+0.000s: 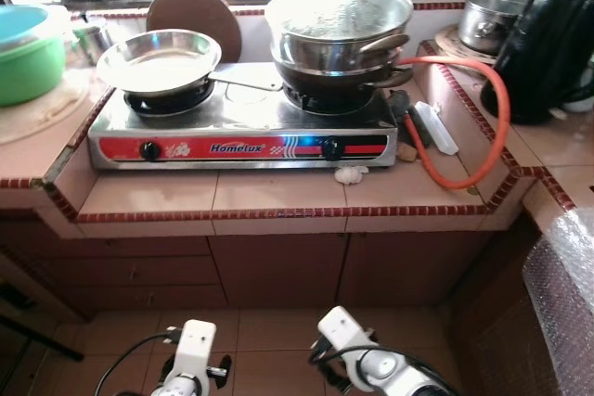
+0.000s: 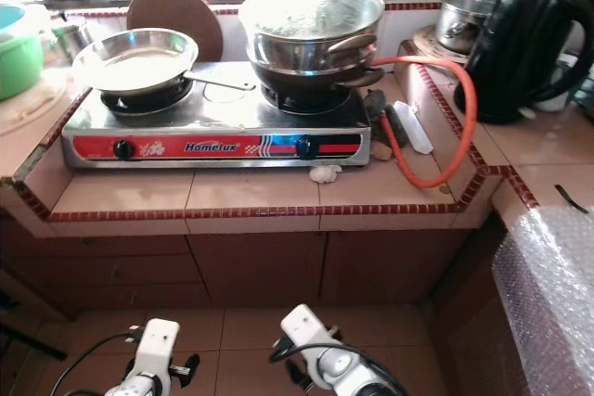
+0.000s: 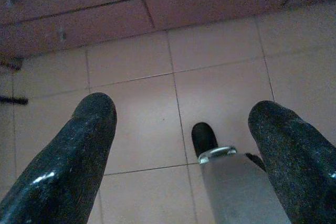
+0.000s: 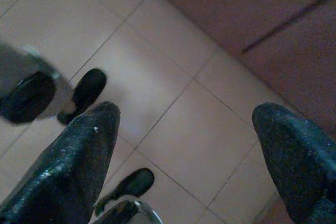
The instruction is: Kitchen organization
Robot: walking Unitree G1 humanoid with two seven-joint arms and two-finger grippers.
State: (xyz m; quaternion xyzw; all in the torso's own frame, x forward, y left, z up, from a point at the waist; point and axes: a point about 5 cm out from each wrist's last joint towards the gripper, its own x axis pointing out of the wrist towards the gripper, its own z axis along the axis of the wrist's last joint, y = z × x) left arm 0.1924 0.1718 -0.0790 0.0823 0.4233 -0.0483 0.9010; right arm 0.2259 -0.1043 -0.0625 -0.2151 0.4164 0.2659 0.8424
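A two-burner steel stove sits in a recessed tiled counter. A shiny frying pan rests on its left burner. Stacked pots under a glass lid stand on the right burner. An orange gas hose loops from the stove's right side. Both arms hang low in front of the cabinets. My left gripper is open over the floor tiles with nothing between its fingers. My right gripper is open too, also over bare floor.
A green bowl stands at the far left, a black kettle and a steel pot on the raised counter at right. A white lighter and a garlic bulb lie by the stove. Bubble wrap covers something at lower right.
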